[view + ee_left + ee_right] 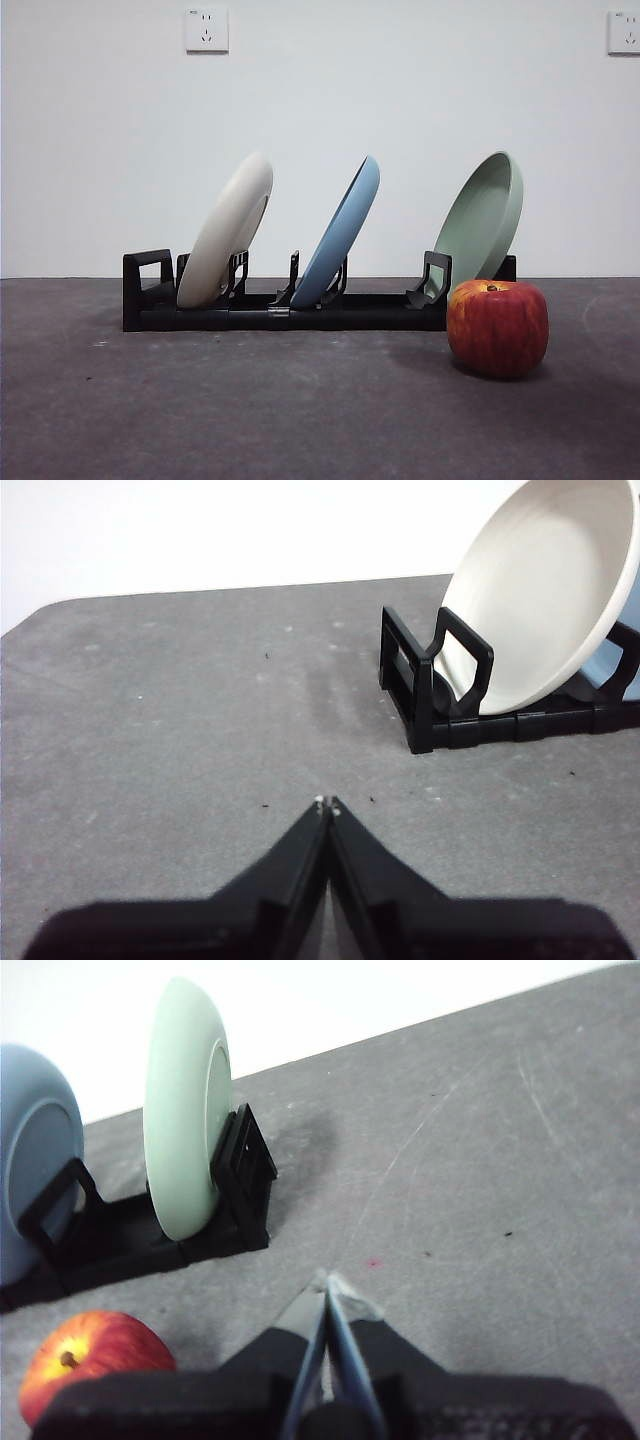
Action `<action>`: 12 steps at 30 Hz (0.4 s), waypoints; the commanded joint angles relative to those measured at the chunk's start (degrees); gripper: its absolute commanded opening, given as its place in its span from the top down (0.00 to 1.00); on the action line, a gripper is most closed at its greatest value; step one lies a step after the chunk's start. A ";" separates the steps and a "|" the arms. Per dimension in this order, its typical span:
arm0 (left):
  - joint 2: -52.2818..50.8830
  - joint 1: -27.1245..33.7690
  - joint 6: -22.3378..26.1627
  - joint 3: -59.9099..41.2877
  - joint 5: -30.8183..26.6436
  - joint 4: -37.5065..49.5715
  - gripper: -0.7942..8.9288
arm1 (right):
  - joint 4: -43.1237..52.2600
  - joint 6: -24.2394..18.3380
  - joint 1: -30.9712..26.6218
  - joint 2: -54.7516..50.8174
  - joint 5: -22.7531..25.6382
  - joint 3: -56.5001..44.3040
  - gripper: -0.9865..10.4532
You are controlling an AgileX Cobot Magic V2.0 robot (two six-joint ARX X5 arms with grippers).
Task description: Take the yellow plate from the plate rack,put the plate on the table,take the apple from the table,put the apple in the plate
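The yellow plate [228, 232] leans in the leftmost slot of the black plate rack [285, 305], cream-coloured and tilted right; it also fills the corner of the left wrist view as the yellow plate [545, 590]. The red apple [497, 327] rests on the table [250, 410] in front of the rack's right end, also seen as the apple [95, 1355]. My left gripper [327, 804] hangs shut over bare table short of the rack's loop end. My right gripper [328, 1285] is shut above the table beside the apple. Neither arm shows in the front view.
A light blue plate [343, 232] stands in the middle slot and a pale green plate [482, 222] in the right slot, just behind the apple. A white wall with two sockets backs the table.
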 commanded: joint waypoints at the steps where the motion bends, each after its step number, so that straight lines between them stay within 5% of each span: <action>1: -0.15 0.17 -0.52 -0.76 0.15 0.76 0.92 | 0.24 3.21 0.13 0.04 -0.09 -0.70 0.92; 12: 1.22 0.17 -6.12 2.51 0.68 1.55 0.93 | -0.61 4.46 0.13 4.52 -0.15 3.96 0.92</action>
